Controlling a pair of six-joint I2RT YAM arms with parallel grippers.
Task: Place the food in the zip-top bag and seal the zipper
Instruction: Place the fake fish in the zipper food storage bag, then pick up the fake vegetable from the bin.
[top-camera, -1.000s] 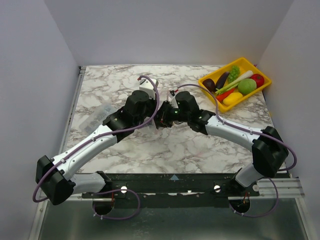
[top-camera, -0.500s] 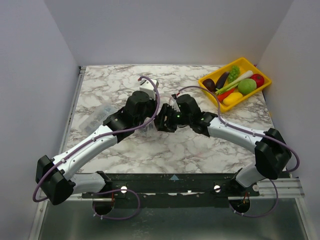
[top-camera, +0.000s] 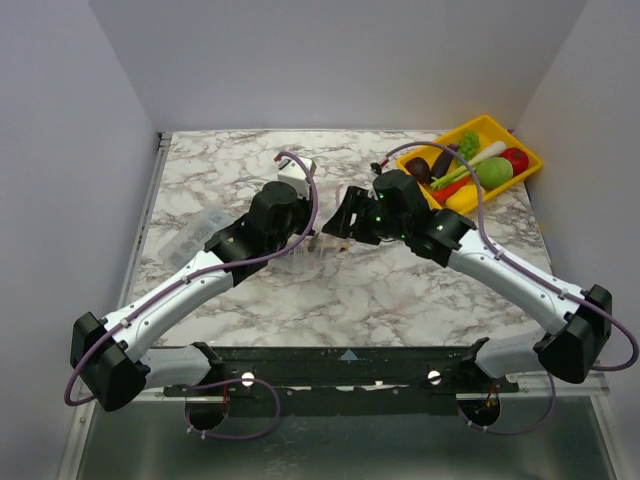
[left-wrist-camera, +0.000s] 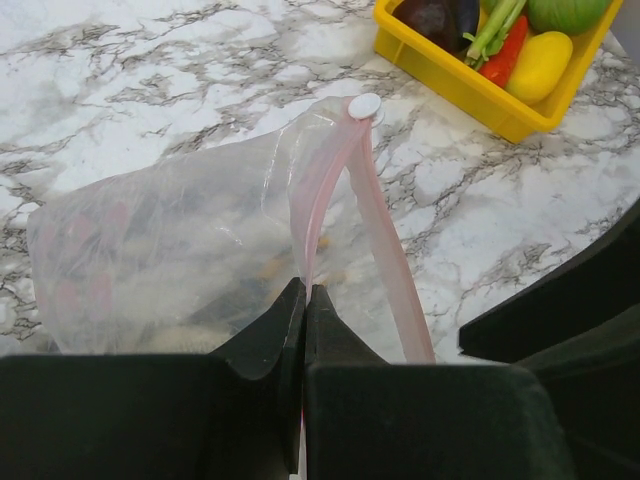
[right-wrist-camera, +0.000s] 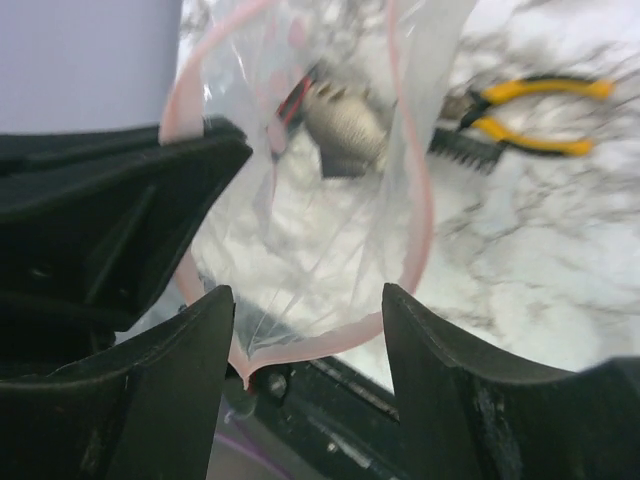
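Observation:
The zip-top bag (left-wrist-camera: 170, 230) is a clear pouch held up off the marble, its mouth hanging open. My left gripper (left-wrist-camera: 305, 292) is shut on the pink zipper (left-wrist-camera: 375, 230), below the white slider (left-wrist-camera: 364, 106). My right gripper (right-wrist-camera: 307, 296) is open just in front of the bag's mouth (right-wrist-camera: 300, 200), and the pink rim loops between its fingers without being pinched. In the top view the right gripper (top-camera: 338, 228) sits right of the left gripper (top-camera: 303, 240). The food lies in the yellow tray (top-camera: 424, 182): eggplant (top-camera: 443, 160), green fruit (top-camera: 493, 172), red fruit (top-camera: 516, 158), lemon (top-camera: 465, 196).
Yellow-handled pliers (right-wrist-camera: 530, 120) lie on the marble beyond the bag, and a grey tool (right-wrist-camera: 345, 125) shows blurred through it. A small clear box (top-camera: 195, 232) rests at the left. The yellow tray (left-wrist-camera: 470, 95) is at the back right corner, near the wall.
My right gripper has opened, let go of the bag's rim and drawn back to the right, towards the tray. The left gripper holds the zipper where it was.

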